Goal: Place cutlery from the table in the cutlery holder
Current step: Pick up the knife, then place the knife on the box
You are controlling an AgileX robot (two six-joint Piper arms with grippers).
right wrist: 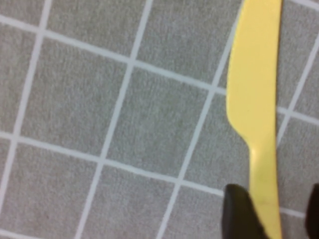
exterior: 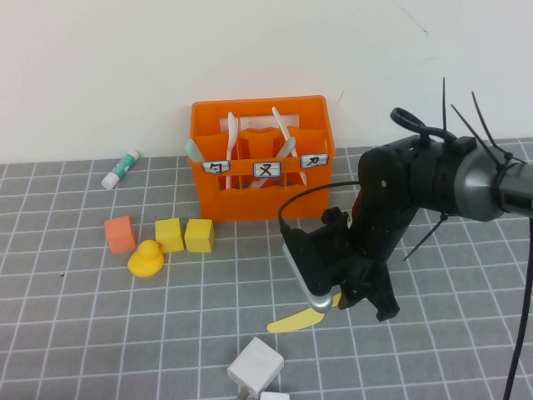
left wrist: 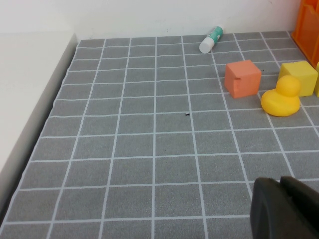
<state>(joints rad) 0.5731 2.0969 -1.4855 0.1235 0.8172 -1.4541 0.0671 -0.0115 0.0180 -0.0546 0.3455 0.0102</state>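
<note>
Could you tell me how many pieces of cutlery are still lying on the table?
1. The yellow knife lies on the table, handle between the right hand's fingers. The other pieces stand in the holder. The right arm may hide more. The left hand is parked.

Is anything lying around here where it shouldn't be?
One piece: the yellow knife lies flat on the table, while the other cutlery stands in the cutlery holder. The right gripper is down at its handle, fingers either side. The left gripper sits far off.
</note>
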